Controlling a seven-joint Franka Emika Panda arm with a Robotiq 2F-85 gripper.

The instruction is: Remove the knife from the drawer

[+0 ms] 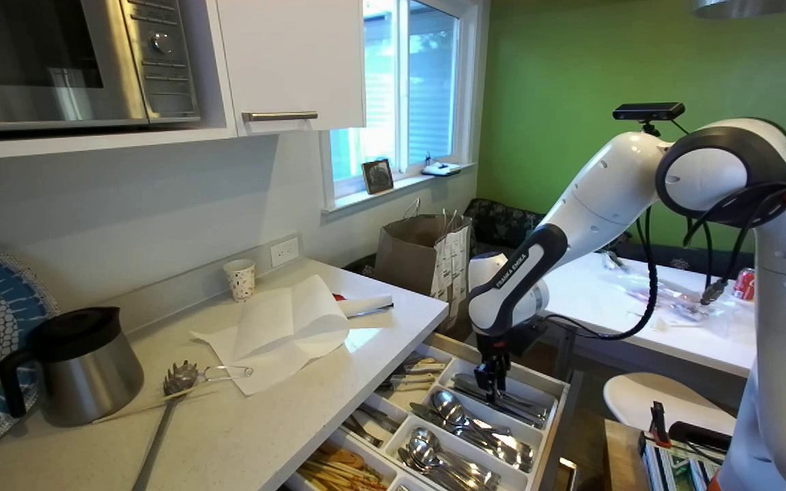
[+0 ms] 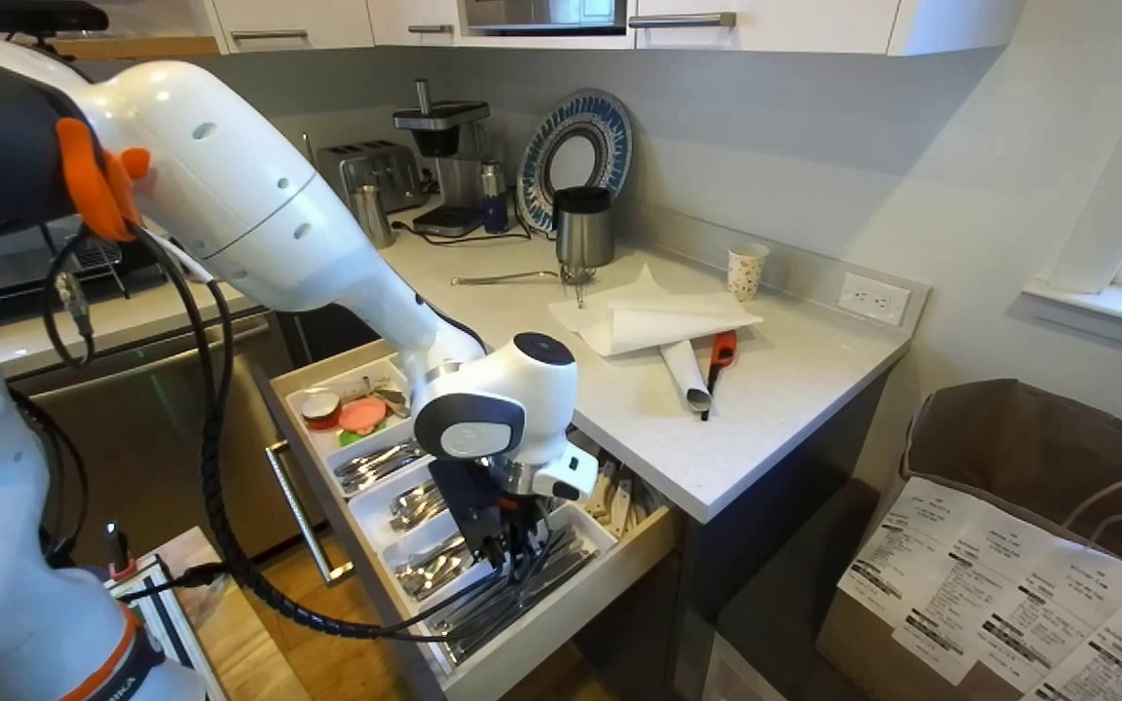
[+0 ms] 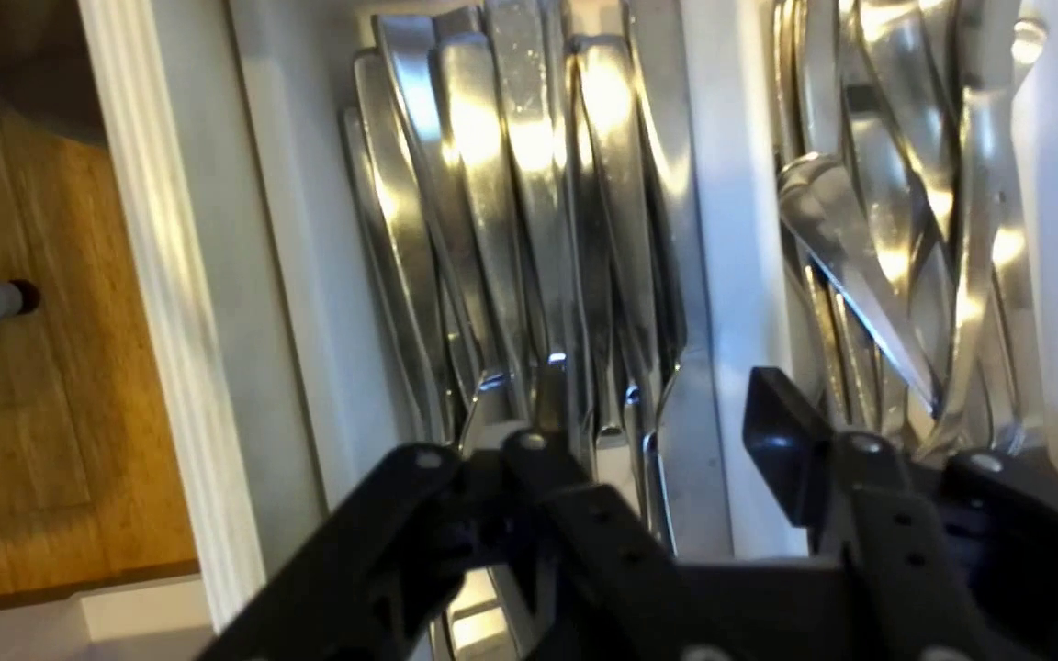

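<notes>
Silver knife (image 3: 692,312) inside the open drawer (image 2: 600,589)

On the counter (image 1: 256,429), a speckled cup (image 1: 240,279) stands near white paper (image 1: 277,331), a steel jug (image 1: 96,372) before a blue-patterned plate (image 1: 4,293).

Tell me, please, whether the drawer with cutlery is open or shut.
Open. In both exterior views, the drawer stands out beyond the counter, with its cutlery exposed.

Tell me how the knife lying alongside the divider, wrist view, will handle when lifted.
The knife looks all metal, so probably stiff. Its smooth, shiny surface may prove slippery. Other cutlery lies packed beside it, so neighbours might shift too.
</notes>
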